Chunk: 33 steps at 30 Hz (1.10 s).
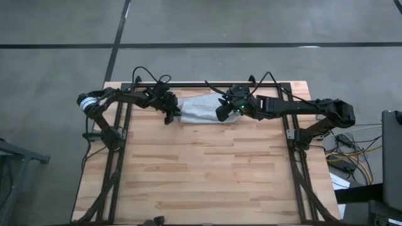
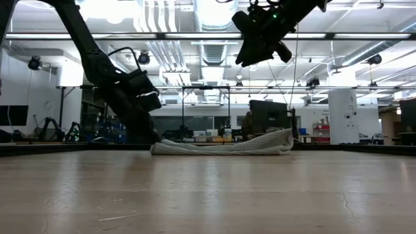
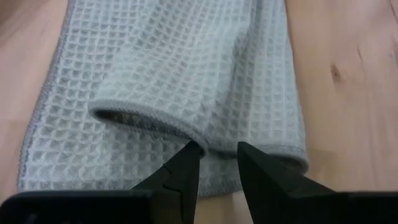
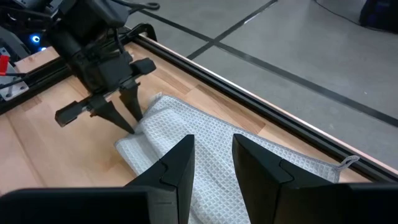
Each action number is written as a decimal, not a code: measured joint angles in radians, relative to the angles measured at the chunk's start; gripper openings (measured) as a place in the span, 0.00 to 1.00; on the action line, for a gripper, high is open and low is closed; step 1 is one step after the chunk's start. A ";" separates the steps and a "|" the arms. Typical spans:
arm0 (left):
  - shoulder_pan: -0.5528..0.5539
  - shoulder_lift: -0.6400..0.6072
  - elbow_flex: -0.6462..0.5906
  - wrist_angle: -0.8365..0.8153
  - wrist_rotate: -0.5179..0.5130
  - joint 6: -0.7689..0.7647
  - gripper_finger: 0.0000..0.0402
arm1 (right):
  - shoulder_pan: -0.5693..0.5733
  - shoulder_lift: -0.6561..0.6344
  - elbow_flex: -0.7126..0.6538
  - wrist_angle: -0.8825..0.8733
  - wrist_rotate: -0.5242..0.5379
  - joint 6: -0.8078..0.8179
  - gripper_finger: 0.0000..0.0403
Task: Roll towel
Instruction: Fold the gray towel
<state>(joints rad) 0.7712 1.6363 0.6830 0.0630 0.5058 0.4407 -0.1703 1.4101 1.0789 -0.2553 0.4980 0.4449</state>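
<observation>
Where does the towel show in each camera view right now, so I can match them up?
High view: the towel lies near the table's far edge, between both arms.
Low view: a low folded strip at the picture's middle, on the tabletop.
Left wrist view: fills the upper picture, just ahead of the left end effector.
Right wrist view: centre to lower right.
Shared landmark: the left end effector at the towel's end.

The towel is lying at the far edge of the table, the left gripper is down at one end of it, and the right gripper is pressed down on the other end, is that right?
Not quite. The right gripper hangs in the air above the towel, not pressed on it; the low view shows this. The left gripper is indeed down at the towel's end, at the table's far edge.
</observation>
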 joint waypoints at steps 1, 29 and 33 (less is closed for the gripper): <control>0.000 0.000 0.000 -0.002 -0.002 0.003 0.28 | 0.000 0.000 0.000 0.000 0.000 0.000 0.27; -0.001 0.000 0.000 0.042 0.028 -0.017 0.23 | 0.000 0.000 0.000 0.000 0.001 0.000 0.27; -0.001 0.000 0.000 0.042 0.017 -0.017 0.09 | 0.000 0.000 0.000 0.000 0.001 0.000 0.27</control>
<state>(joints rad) 0.7704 1.6363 0.6827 0.1047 0.5224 0.4240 -0.1703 1.4101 1.0790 -0.2558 0.4988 0.4446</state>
